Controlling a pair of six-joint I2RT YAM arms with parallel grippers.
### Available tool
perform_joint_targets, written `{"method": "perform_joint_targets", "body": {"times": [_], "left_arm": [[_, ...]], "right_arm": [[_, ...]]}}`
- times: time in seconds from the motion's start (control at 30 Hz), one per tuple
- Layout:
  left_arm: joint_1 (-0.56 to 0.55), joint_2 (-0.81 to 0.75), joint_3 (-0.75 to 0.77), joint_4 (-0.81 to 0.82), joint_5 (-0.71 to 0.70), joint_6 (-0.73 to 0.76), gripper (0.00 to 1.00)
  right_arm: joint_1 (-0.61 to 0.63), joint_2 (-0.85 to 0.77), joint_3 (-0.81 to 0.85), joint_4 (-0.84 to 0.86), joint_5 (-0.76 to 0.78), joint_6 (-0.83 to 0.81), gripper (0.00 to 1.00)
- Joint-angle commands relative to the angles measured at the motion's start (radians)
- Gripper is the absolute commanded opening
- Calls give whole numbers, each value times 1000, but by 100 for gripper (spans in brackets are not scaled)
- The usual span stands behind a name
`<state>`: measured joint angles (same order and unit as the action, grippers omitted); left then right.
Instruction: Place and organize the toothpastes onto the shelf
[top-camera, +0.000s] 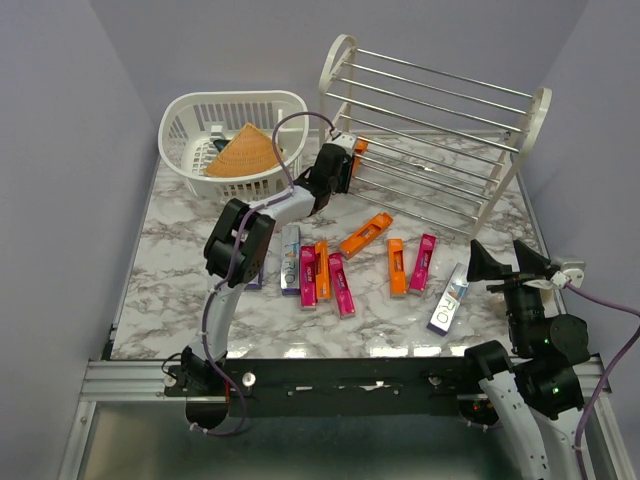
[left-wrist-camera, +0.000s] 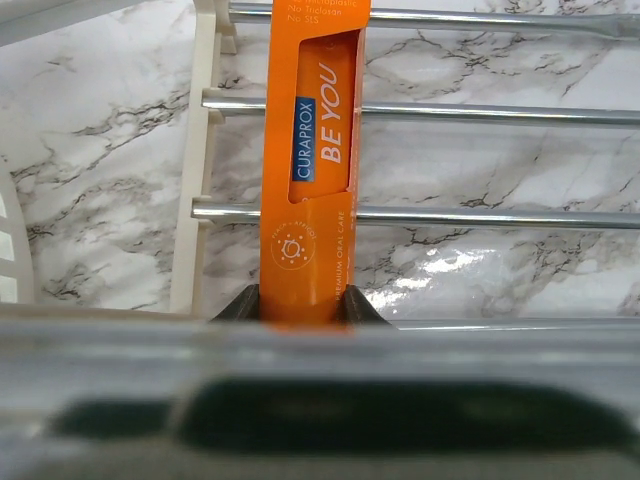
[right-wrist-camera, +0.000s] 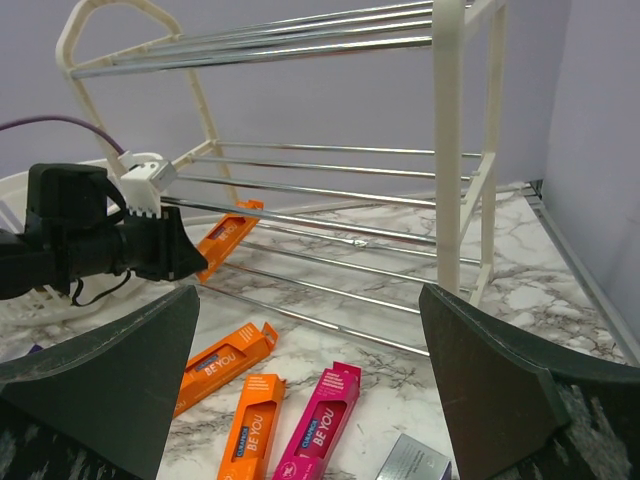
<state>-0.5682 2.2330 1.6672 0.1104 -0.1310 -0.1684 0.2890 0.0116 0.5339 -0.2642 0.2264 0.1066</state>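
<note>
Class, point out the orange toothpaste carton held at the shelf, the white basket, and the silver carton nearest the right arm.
orange toothpaste carton (left-wrist-camera: 310, 200): left wrist view, printed face.
white basket (top-camera: 183, 148): top external view, left wall.
silver carton (top-camera: 447, 300): top external view, middle.

The table (top-camera: 175, 300) top is marble-look, smooth and pretty glossy, glare all over it. The shelf (top-camera: 338, 62) has cream plastic end frames, kinda matt, and shiny polished metal rods (left-wrist-camera: 480, 215). The orange carton (left-wrist-camera: 310, 200) looks like printed cardboard with a slight sheen, and the silver carton (top-camera: 448, 300) has that metallic foil look. The basket (top-camera: 180, 130) is smooth white plastic, the cone (top-camera: 243, 152) in it is rough woven stuff. The right fingers (right-wrist-camera: 110, 375) are dark matt plastic.
</note>
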Motion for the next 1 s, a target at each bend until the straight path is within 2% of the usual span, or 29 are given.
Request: {"method": "perform_joint_targets", "body": {"times": [0.0, 0.33, 0.5, 0.57, 0.97], "left_arm": [[10, 25, 52, 18, -22, 1, 43], [11, 30, 60, 14, -18, 1, 57], [11, 8, 34, 8, -12, -14, 69], [11, -25, -20, 40, -13, -26, 74], [7, -147, -217, 158, -21, -121, 75]], "right_arm": [[10, -288, 15, -15, 27, -13, 100], [18, -288, 17, -17, 28, -19, 100], [24, -288, 18, -21, 33, -21, 100], [24, -288, 20, -21, 33, -19, 100], [35, -289, 21, -26, 41, -24, 100]]}}
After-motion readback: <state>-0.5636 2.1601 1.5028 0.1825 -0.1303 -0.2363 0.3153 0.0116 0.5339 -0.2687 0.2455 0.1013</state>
